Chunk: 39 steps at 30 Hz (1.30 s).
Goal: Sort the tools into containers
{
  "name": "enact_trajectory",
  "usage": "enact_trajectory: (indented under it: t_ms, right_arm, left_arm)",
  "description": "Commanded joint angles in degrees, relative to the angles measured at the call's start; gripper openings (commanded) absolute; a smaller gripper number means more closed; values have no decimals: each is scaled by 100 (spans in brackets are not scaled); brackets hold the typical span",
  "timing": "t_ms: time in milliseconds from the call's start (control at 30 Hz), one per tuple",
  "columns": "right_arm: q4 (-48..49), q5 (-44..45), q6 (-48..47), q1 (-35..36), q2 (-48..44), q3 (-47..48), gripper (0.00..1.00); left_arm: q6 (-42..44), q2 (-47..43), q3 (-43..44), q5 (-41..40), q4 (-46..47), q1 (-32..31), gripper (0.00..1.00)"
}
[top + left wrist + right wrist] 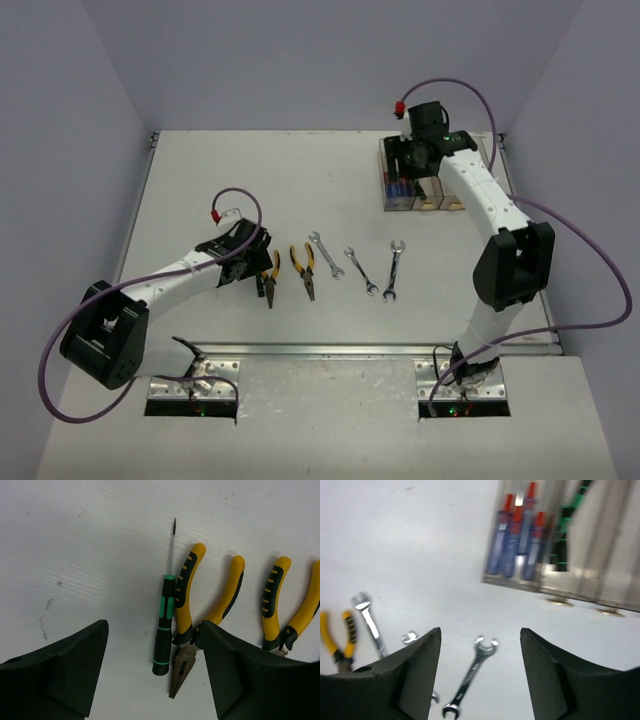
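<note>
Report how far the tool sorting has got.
Done: the blue-and-red-handled screwdrivers and one green-and-black-handled screwdriver sit in the transparent brownish plastic bins. In hand: nothing. The left gripper is open over a second green-and-black screwdriver, and the right gripper is open and empty near the bins. Left: that screwdriver, two yellow-and-black-handled pliers and three silver metal wrenches on the white table.

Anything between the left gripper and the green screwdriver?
Nothing above it: the green screwdriver lies bare under the open left gripper, between its fingers. But the nearest pliers lie close along its handle, inside the same gap, so they could get pinched too.
</note>
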Motion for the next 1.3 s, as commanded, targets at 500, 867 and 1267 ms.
enact_trajectory:
  t_ms: [500, 867, 1267]
  right_arm:
    - [991, -666, 512, 684, -944, -2146, 65]
    - [1191, -1043, 621, 718, -1040, -2455, 65]
    - [3961, -4486, 1715, 1667, -1635, -3964, 99]
  left_arm:
    - [-176, 682, -353, 302, 750, 66, 46]
    - [-158, 1162, -410, 382, 985, 66, 11]
    - [-563, -954, -522, 111, 859, -325, 0]
